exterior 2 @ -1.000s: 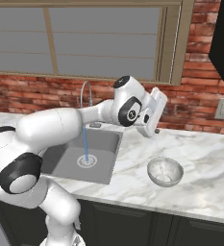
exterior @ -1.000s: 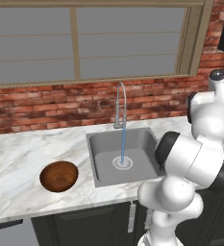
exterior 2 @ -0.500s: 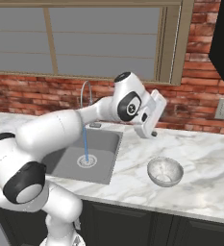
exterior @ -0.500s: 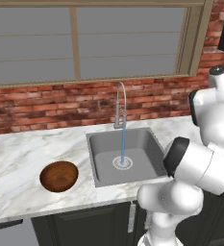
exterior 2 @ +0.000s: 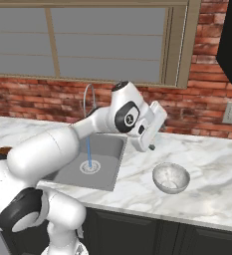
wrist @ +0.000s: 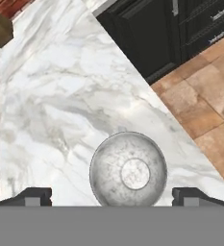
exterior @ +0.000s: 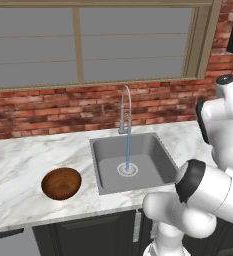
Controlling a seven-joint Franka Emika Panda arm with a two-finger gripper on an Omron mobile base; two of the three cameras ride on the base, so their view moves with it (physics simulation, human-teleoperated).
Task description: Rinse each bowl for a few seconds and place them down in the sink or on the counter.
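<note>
Hand view: the pale speckled bowl [wrist: 128, 172] is seen upright on the marble bench [wrist: 60, 96], between the claw's [wrist: 111, 196] spread, empty fingertips. Water is seen running into the sink [exterior: 130, 161] below a brick wall [exterior: 53, 112]; the brown bowl [exterior: 61, 183] is set left of it.

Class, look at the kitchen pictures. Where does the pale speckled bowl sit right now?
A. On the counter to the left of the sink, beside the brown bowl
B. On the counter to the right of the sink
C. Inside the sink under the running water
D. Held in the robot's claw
B: the pale speckled bowl rests on the marble counter right of the sink, with the open claw above it.
</note>
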